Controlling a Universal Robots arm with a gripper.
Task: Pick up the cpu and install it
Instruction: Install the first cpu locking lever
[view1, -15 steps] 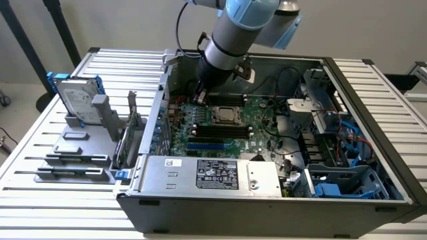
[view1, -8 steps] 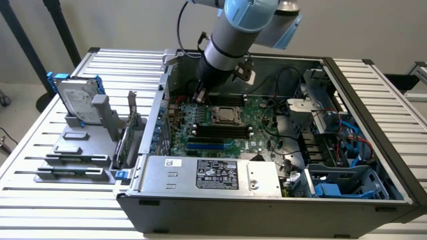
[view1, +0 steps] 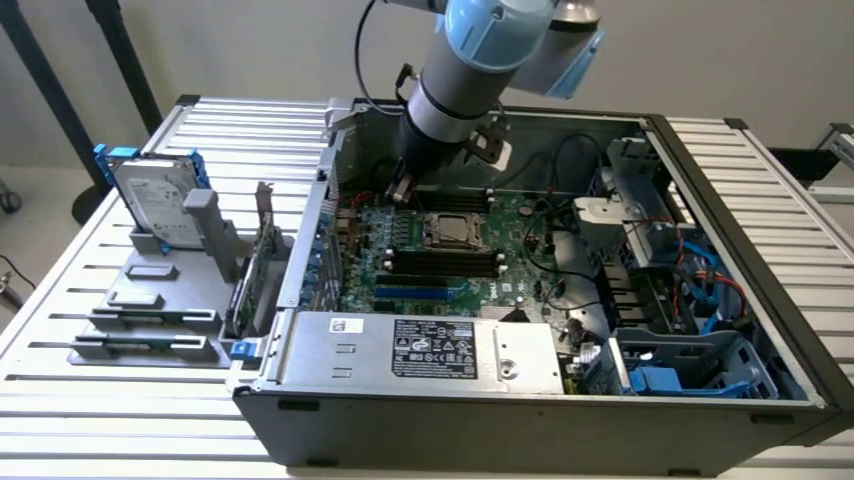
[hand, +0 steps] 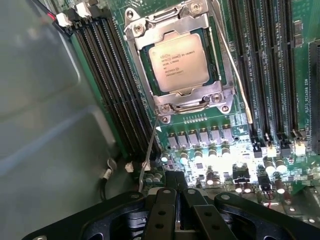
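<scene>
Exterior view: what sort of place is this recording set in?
Probably a robotics lab bench for computer assembly: an opened computer case on a slatted metal table, a hard drive standing in a grey fixture beside it.

Satin silver metal cpu (hand: 177, 62) (glossy green motherboard (hand: 220, 119))

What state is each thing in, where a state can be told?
cpu, seated under the socket frame.
computer case, lying down, side open.
hard drive, upright in the grey stand.
gripper, inside the case, above the motherboard.
</scene>
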